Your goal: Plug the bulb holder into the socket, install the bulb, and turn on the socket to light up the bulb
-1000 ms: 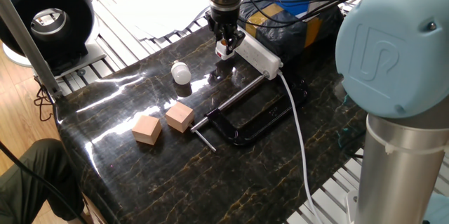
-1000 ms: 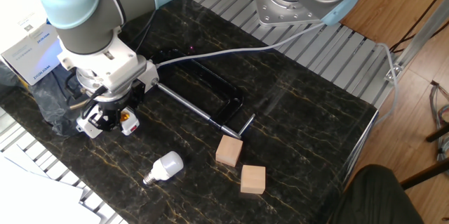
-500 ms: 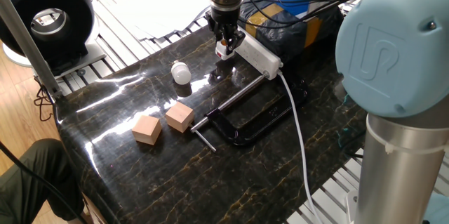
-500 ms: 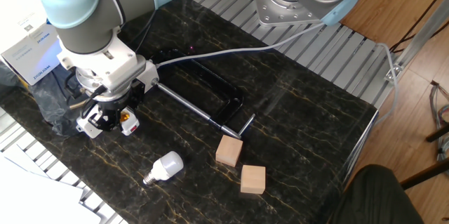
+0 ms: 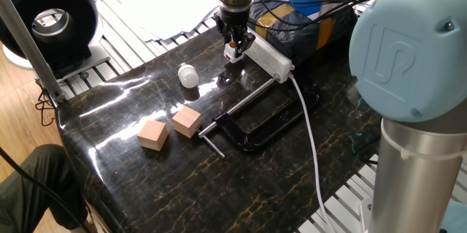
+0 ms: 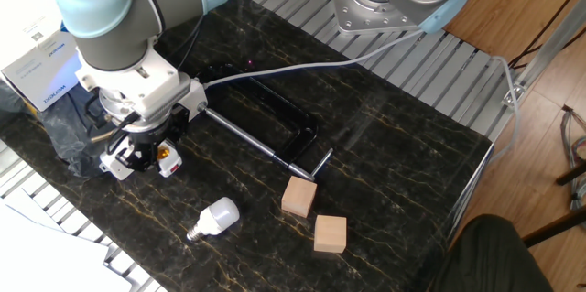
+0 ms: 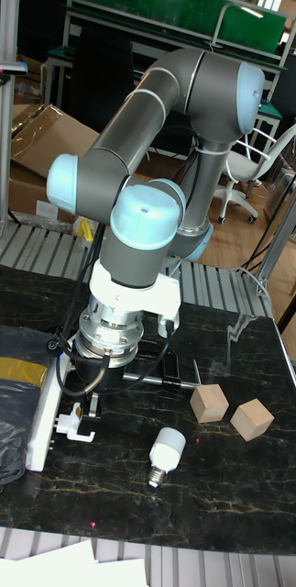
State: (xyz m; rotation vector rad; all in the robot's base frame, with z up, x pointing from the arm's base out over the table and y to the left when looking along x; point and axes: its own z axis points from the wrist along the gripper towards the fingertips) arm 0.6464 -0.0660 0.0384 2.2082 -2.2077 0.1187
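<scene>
The end effector (image 5: 235, 45) hangs in the upper middle of one fixed view, its fingers clamped on the bulb holder (image 5: 233, 52), a small white cube with a red mark, carried just at the near end of the socket (image 5: 268, 59). In the other fixed view the same cluster sits at the left edge, under the arm's wrist, with the bulb holder (image 6: 165, 157) showing an orange-brass spot beside the white end of the socket (image 6: 116, 166). Whether the holder's prongs are already seated in an outlet or only hovering over it is hard to tell, since the fingers cover the joint.

The bulb (image 5: 189, 76) lies on its side on the dark marble table (image 5: 241, 182), left of the end effector and apart from it; in the tall fixed view it (image 7: 166, 449) rests in the lower middle. Two wooden cubes (image 5: 169, 128) sit lower left, and a black clamp (image 5: 257, 127) lies near centre with the white cable (image 5: 310, 142) running past it.

The main risk, as I judge it, is misalignment: prongs slightly off the slots would jam or push the socket along the table. A tilted holder could also slip in the grip under pressing force. Later, the bulb may roll when approached.
</scene>
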